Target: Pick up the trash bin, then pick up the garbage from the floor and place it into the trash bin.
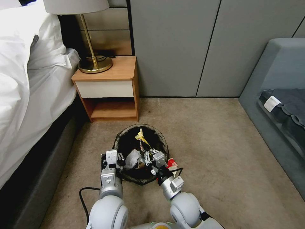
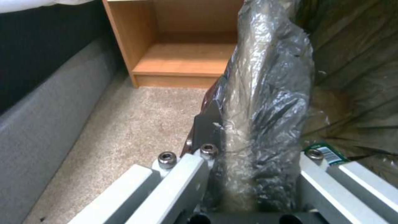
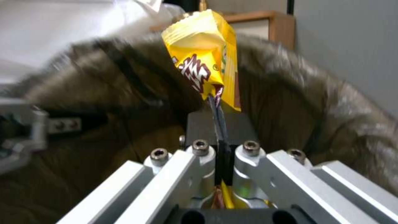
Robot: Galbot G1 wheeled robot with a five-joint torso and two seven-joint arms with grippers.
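The trash bin, lined with a dark crinkly bag, is on or just above the carpet in front of me. My left gripper is shut on its left rim; the left wrist view shows the bag-covered rim pinched in the left gripper. My right gripper is over the bin's opening, shut on a yellow snack wrapper. In the right wrist view that yellow wrapper stands up from the shut right gripper. Crumpled white tissue lies inside the bin. A red-and-white scrap sits by the bin's right rim.
A wooden nightstand with a brass lamp stands behind the bin. The bed runs along the left and a grey sofa along the right. Open carpet lies right of the bin, and a black cable trails near my left arm.
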